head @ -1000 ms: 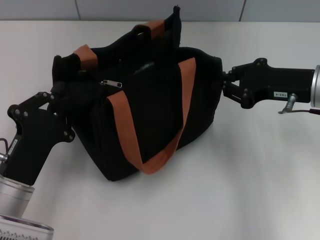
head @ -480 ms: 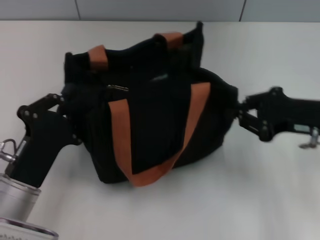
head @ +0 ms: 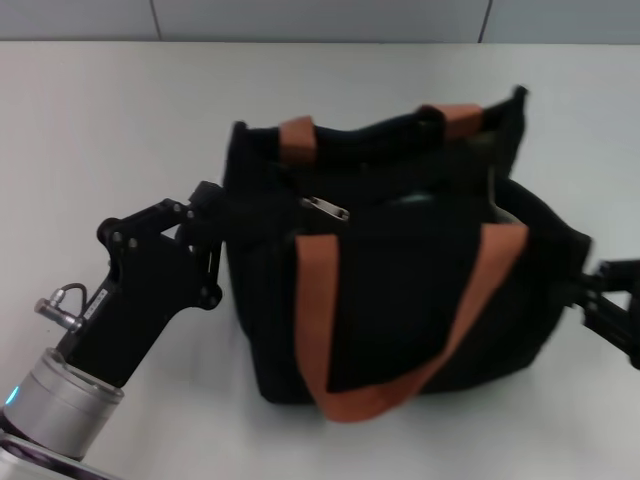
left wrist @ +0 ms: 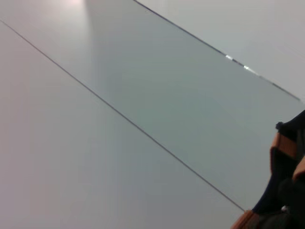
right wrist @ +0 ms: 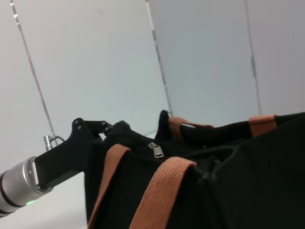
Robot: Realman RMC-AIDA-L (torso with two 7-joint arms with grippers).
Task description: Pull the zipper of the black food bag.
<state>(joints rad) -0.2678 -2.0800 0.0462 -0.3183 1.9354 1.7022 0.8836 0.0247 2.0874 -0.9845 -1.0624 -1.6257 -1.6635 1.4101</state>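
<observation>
— Nearest the robot, what shows?

— Its left gripper (head: 212, 245), pressed against the end of the black food bag (head: 400, 300); how its claw stands I cannot tell.

— And the bag?

— Mid-table (head: 120, 120), orange strap (head: 400, 385) draped down its front. The zipper (head: 327, 207) pull lies on the upper face, near that left end.

— The other arm?

— The right gripper (head: 590, 300) touches the bag's opposite end, at the frame's edge; its claw cannot be told either.
</observation>
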